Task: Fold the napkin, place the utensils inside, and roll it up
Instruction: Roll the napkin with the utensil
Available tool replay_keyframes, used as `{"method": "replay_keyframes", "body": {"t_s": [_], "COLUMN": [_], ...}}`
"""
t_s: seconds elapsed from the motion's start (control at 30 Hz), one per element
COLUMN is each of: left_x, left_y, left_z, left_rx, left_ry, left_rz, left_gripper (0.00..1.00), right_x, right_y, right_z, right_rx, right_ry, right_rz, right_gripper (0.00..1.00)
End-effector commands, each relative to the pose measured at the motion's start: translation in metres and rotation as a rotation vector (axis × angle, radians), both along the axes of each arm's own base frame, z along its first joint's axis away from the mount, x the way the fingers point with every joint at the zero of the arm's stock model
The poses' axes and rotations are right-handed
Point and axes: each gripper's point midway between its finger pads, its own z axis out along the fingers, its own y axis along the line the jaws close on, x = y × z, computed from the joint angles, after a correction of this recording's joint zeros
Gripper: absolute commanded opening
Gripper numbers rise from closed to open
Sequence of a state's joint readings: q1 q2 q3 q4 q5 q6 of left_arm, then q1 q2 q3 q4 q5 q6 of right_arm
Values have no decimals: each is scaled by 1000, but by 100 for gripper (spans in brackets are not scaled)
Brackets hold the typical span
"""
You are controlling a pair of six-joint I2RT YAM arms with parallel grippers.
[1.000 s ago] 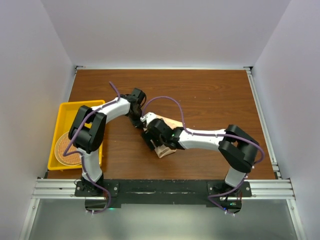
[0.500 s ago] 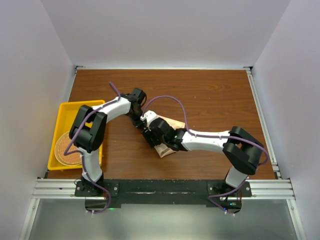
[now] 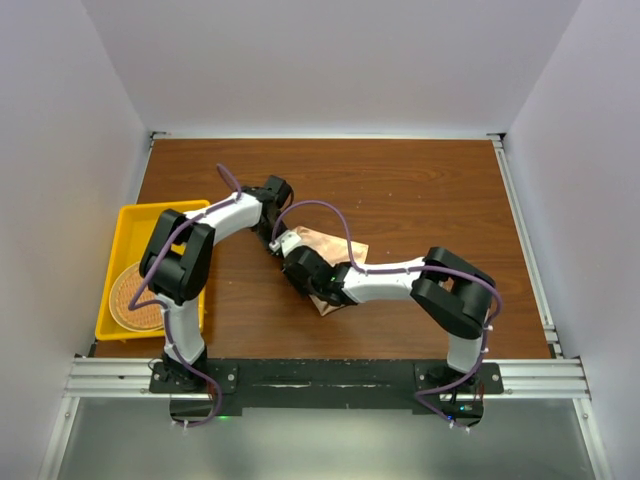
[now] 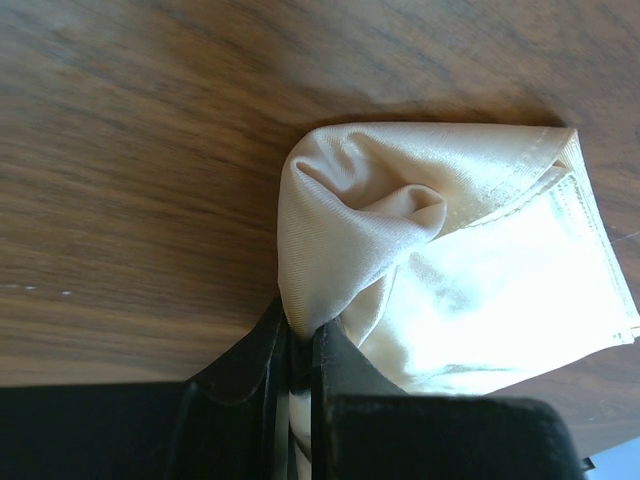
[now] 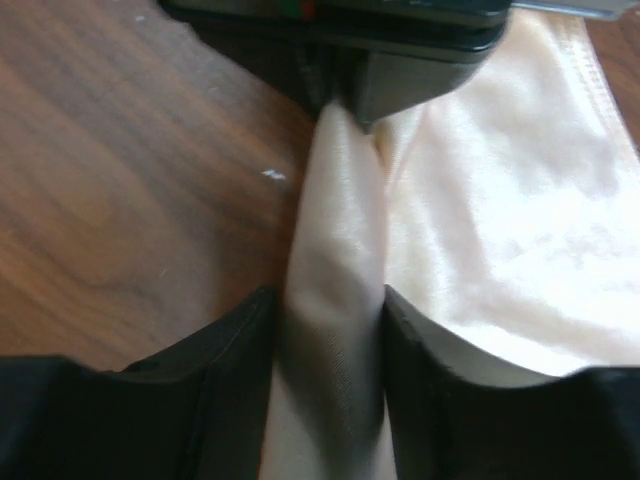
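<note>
Napkin [image 3: 338, 246] mid-counter [image 3: 420, 190], folded and partly rolled. Left pincer [image 4: 300, 365] clamped on one end; right pincer [image 5: 330, 330] grips the rolled part. No utensils visible; I'd guess they're inside. Rolling looks unfinished.

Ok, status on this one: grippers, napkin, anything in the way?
Left gripper pinched shut on napkin. Right gripper clamped round its rolled ridge. No fork in view. Yellow tray off left, well apart.
</note>
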State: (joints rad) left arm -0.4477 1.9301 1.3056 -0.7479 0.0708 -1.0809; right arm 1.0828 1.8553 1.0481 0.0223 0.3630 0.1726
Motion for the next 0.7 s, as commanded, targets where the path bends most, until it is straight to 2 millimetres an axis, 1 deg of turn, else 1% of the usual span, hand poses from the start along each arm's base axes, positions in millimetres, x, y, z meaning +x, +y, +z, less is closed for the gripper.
{"method": "replay_keyframes", "body": {"t_s": [0.0,0.07,0.1,0.13,0.2,0.3,0.33,0.4,0.43,0.47,0.5,0.53,0.57,0.6,0.63,0.67], "left_x": [-15,-13,-11,-9,-6,5,14,20,29,28,32,42,39,41,48,44], "left_y": [9,10,11,11,10,7,7,11,14,18,21,27,30,33,38,39], "left_z": [-5,-3,-2,0,1,10,13,25,30,31,44,51,51,65,73,73], "left_rx": [58,62,68,66,58,25,10,5,-11,-20,-32,-46,-57,-71,-84,-95], "left_ry": [71,57,49,36,19,-53,-95,-157,-204,-218,-266,-322,-332,-382,-426,-434], "left_rz": [18,15,15,15,7,-43,-49,-68,-61,-62,-71,-60,-65,-76,-70,-84], "left_gripper": [0,0,0,0,0,16,31,44,54,56,59,62,63,64,64,64], "right_x": [11,7,5,1,-5,-17,-24,-27,-30,-39,-36,-39,-48,-44,-47,-49], "right_y": [6,2,1,5,4,9,13,14,14,19,20,14,17,14,12,8], "right_z": [16,8,6,7,3,5,8,8,6,4,6,-1,1,1,-2,-7], "right_rx": [43,48,51,79,99,146,194,258,285,314,362,376,418,459,494,516], "right_ry": [-55,-24,-14,7,37,91,119,177,202,263,293,321,378,414,450,487], "right_rz": [-83,-100,-97,-92,-88,-62,-38,-35,-26,10,1,-7,31,8,18,13], "right_gripper": [29,18,8,5,0,0,0,0,0,0,0,0,0,0,0,0]}}
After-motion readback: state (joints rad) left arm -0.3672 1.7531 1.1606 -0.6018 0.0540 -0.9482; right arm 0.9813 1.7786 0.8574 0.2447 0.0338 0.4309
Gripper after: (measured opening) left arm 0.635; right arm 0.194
